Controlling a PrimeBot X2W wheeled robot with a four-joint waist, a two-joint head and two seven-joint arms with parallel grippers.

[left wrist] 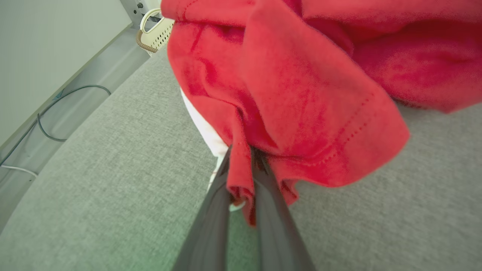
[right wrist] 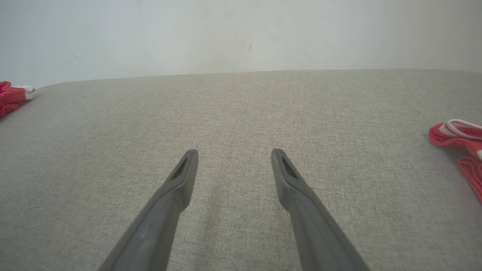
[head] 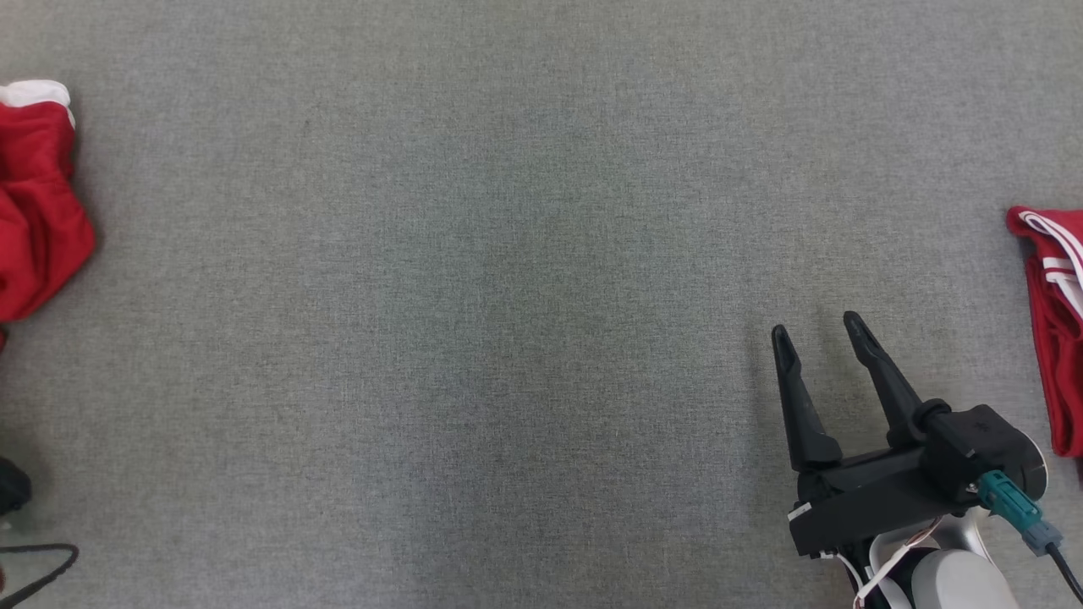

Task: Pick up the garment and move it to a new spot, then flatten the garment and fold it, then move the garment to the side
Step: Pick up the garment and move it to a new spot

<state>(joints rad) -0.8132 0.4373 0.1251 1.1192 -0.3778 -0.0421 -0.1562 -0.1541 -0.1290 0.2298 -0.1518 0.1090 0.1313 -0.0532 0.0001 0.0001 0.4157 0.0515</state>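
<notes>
A crumpled red garment [head: 38, 211] with a white edge lies at the far left of the grey cloth-covered table [head: 508, 296]. In the left wrist view the same garment [left wrist: 308, 101] bulges close ahead, and my left gripper [left wrist: 244, 156] is shut on a fold of its hem, red cloth pinched between the two dark fingers. My right gripper [head: 819, 330] hovers open over bare table at the lower right, with nothing between its fingers [right wrist: 286, 173]. From the right wrist view the garment [right wrist: 11, 98] shows small at the far left.
A second red garment with white stripes [head: 1053, 330] lies at the table's right edge, also at the right [right wrist: 459, 139] of the right wrist view. Beyond the table's left edge are a white perforated basket [left wrist: 156, 32] and cables [left wrist: 56, 113] on the floor.
</notes>
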